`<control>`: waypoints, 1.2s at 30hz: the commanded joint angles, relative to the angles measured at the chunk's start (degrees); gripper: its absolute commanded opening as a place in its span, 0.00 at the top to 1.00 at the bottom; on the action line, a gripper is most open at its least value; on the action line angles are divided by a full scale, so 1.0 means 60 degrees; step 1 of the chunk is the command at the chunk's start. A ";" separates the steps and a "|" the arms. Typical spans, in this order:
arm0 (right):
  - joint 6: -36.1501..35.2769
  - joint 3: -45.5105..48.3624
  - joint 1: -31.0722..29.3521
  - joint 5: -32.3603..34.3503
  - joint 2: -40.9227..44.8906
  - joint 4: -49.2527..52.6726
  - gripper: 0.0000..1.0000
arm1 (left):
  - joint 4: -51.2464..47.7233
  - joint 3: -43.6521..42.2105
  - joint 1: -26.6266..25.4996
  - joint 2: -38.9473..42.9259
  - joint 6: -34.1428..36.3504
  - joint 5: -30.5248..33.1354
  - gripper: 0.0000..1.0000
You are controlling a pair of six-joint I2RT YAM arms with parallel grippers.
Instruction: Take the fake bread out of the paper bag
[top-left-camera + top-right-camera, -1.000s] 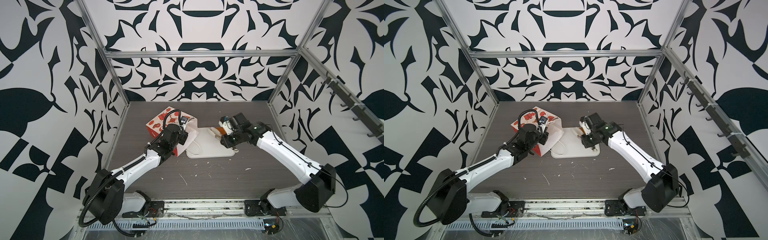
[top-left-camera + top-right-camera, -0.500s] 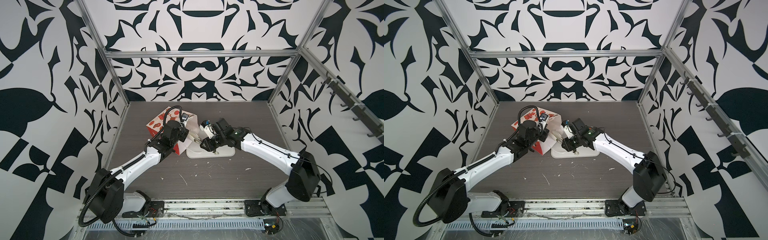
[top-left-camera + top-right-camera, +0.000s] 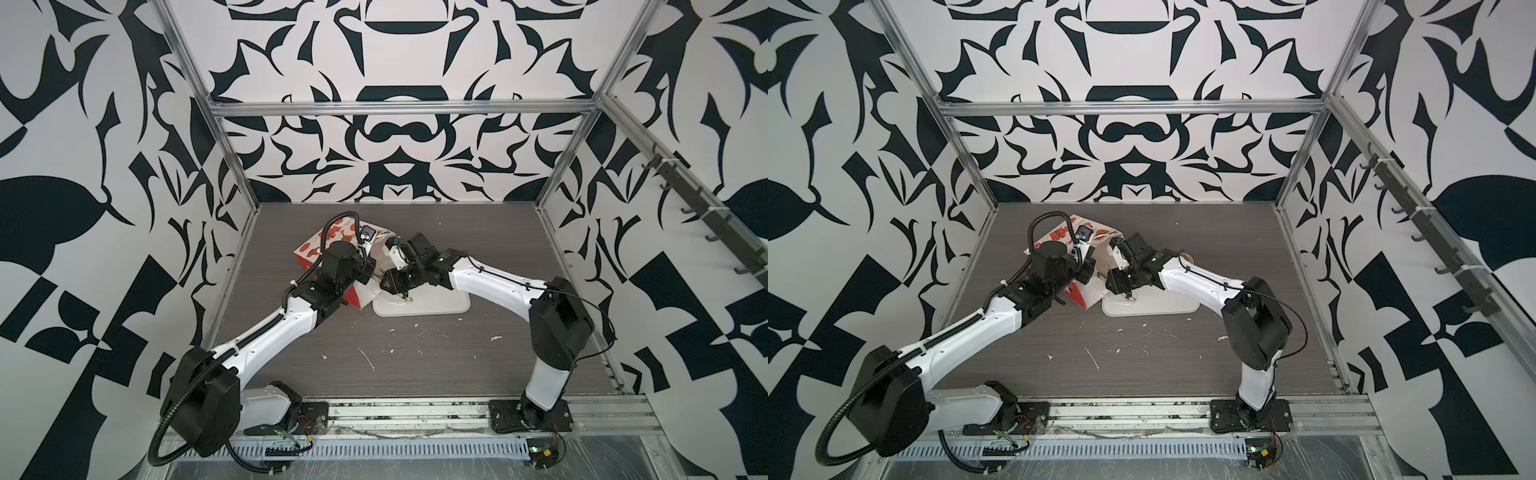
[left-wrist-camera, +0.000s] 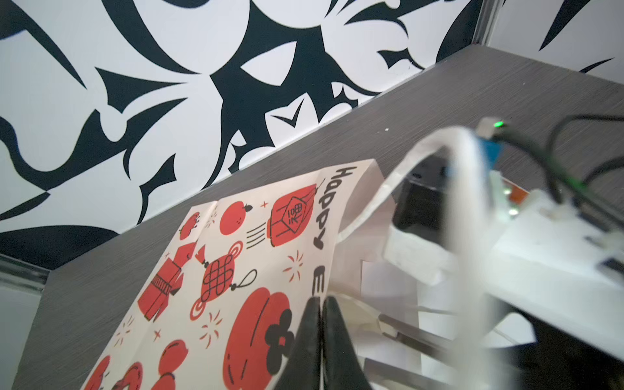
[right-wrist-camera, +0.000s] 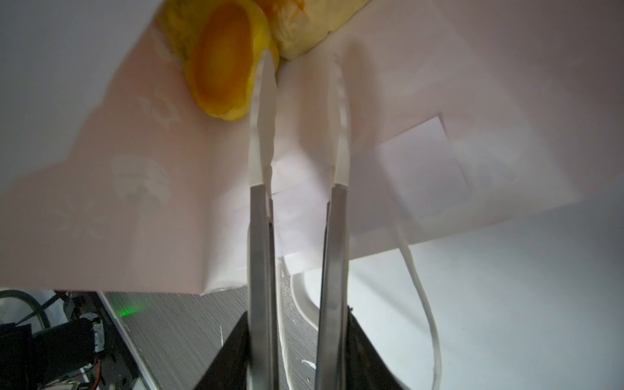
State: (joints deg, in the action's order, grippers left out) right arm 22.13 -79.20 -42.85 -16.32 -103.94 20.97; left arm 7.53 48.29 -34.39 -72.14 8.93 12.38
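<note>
The paper bag (image 3: pixel 332 241) (image 3: pixel 1059 235) lies on its side at the back left of the table, its red pictures (image 4: pixel 236 270) facing up. My left gripper (image 4: pixel 320 302) (image 3: pixel 368 268) is shut on the upper rim of the bag's mouth and holds it up. My right gripper (image 5: pixel 297 324) (image 3: pixel 395 282) is shut on metal tongs (image 5: pixel 260 236), which reach into the bag. The white tong tips (image 5: pixel 266 87) stand apart with nothing between them. One tip touches a yellow-orange piece of fake bread (image 5: pixel 223 60) deep inside; a paler piece (image 5: pixel 310 30) lies beside it.
A white tray (image 3: pixel 436 305) (image 3: pixel 1167 307) (image 5: pixel 506 304) lies right at the bag's mouth. A string handle (image 5: pixel 422 287) hangs over it, and the other handle (image 4: pixel 462 202) loops near the left wrist camera. White crumbs (image 3: pixel 368 357) are scattered on the front table.
My right arm has swung left from the tray's far right side to the bag's mouth, and the tongs are now inside the bag. The left gripper has kept its hold on the rim.
</note>
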 commanded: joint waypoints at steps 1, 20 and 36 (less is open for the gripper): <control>0.0511 -0.0753 -0.0040 0.0010 0.0034 -0.0596 0.57 | 0.0164 -0.0105 0.0019 0.0319 -0.0096 -0.0372 0.91; 0.1050 -0.1180 -0.0040 -0.0325 -0.0675 -0.0775 0.57 | -0.0110 0.0025 0.0020 0.0378 -0.0212 -0.0252 1.00; 0.1353 0.0352 -0.0038 0.0068 0.0329 -0.1307 0.58 | -0.0683 0.0742 0.0019 0.0285 0.0041 -0.0467 0.91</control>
State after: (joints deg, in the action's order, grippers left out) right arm 30.04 -76.95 -42.85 -16.88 -105.19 16.05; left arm 5.30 50.81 -34.39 -70.94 8.73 10.17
